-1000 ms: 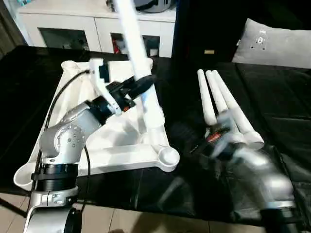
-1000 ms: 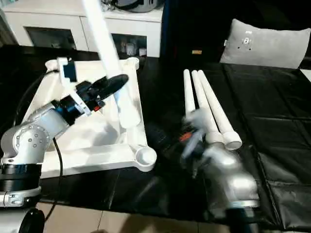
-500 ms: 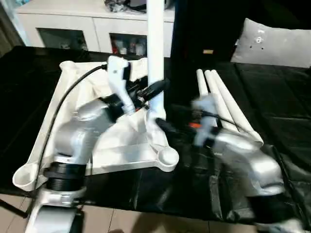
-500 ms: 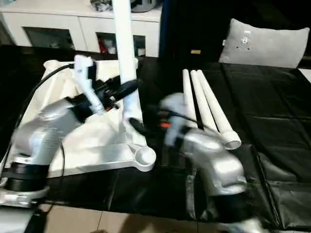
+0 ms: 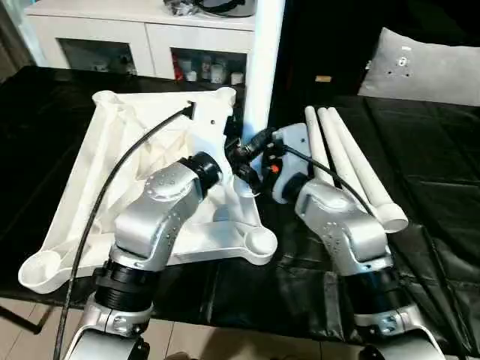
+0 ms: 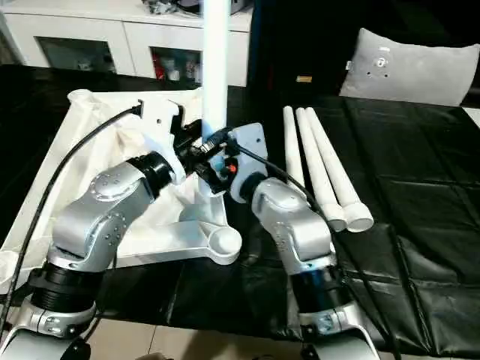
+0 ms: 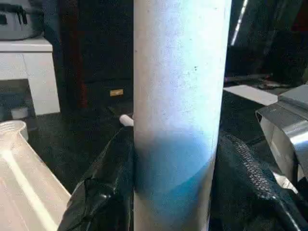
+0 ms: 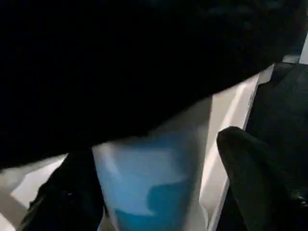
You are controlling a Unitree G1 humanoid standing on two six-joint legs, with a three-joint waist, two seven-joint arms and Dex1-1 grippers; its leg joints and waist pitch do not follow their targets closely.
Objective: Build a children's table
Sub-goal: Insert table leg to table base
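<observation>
Left eye view: the table top lies upside down on the left of the dark surface, ribs up. Over its right edge one leg is held upright in the air, the left gripper grasping it low down. The right gripper is at the same leg from the right, fingers spread either side; contact I cannot tell. Further right, three legs lie loose side by side. Early going, I'd say: one leg underway, three left.

1 white leg held upright above upturned top; 3 legs beside.
</observation>
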